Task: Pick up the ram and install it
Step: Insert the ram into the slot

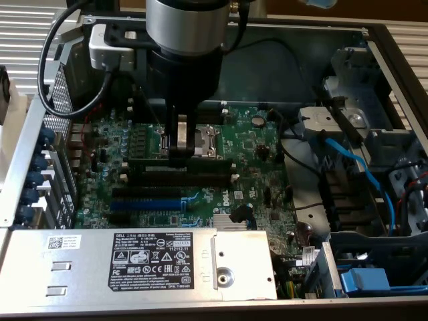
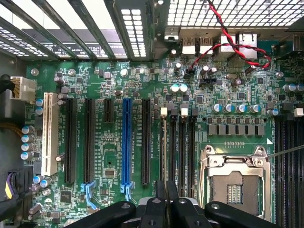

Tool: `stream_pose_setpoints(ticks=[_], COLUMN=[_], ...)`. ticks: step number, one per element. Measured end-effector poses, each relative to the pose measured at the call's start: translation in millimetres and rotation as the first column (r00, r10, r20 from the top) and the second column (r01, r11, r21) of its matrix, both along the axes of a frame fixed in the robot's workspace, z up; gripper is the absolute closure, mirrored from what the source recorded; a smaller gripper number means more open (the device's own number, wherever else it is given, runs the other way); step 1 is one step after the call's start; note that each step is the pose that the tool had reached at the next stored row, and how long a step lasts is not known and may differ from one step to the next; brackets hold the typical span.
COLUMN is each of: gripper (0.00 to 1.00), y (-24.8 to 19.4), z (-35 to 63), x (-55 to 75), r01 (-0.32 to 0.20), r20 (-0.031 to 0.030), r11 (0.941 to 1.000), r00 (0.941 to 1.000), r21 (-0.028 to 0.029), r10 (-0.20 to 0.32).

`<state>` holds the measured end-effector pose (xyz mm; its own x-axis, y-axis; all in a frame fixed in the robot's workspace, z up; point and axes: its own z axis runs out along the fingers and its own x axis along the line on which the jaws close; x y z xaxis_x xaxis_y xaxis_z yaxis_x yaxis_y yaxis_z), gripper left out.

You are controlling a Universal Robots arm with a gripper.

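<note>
Nearly closed, the end effector (image 1: 180, 148) pinched the ram (image 2: 166, 152) by its upper edge, the stick standing on edge at the black slots (image 1: 207, 179), 6 o'clock of the CPU socket (image 1: 206, 139); whether it was seated could not be told. An open computer case (image 1: 20, 154) held the green motherboard (image 1: 254, 167), with a silver power supply (image 1: 100, 267) at its 6 o'clock edge and blue cables (image 1: 354, 167) at 3 o'clock. A blue expansion slot (image 1: 144, 204) lay at 7 o'clock of the end effector.

High exterior, close wrist, both over motherboard (image 1: 257, 150)
</note>
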<state>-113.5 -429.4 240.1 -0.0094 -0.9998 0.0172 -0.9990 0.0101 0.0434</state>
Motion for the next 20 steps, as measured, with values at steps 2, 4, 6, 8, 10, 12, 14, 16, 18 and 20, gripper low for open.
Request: stream_pose_setpoints(ticks=[2,4,6,8,10,12,14,16,18,20], gripper=[0.88,0.88,0.88,0.88,0.88,0.88,0.88,0.88,0.88,0.88], y=[0.0,0.0,0.1,0.0,-0.2,-0.3,-0.2,-0.2,-0.2,-0.2], z=[-0.3,-0.4,-0.6,-0.8,-0.9,-1.6,-2.4,-2.6,-2.7,-2.7], x=[0.0,-0.1,-0.3,-0.4,-0.4,-0.5,-0.5,-0.8,-1.1,-1.3], r01=[0.000,0.000,0.000,0.000,0.000,0.000,0.000,0.000,0.000,0.000], r20=[0.0005,0.0009,0.0014,0.0017,0.0019,0.0024,0.0034,0.0054,0.0073,0.0088], r11=[1.0000,1.0000,1.0000,1.0000,1.0000,1.0000,1.0000,1.0000,1.0000,1.0000], r00=[1.0000,1.0000,1.0000,1.0000,1.0000,1.0000,1.0000,1.0000,1.0000,1.0000], r21=[0.0003,0.0002,0.0002,0.0003,0.0002,0.0000,-0.0003,-0.0010,-0.0009,-0.0010], r10=[0.000,0.000,0.000,0.000,0.000,0.000,0.000,0.000,0.000,0.000])
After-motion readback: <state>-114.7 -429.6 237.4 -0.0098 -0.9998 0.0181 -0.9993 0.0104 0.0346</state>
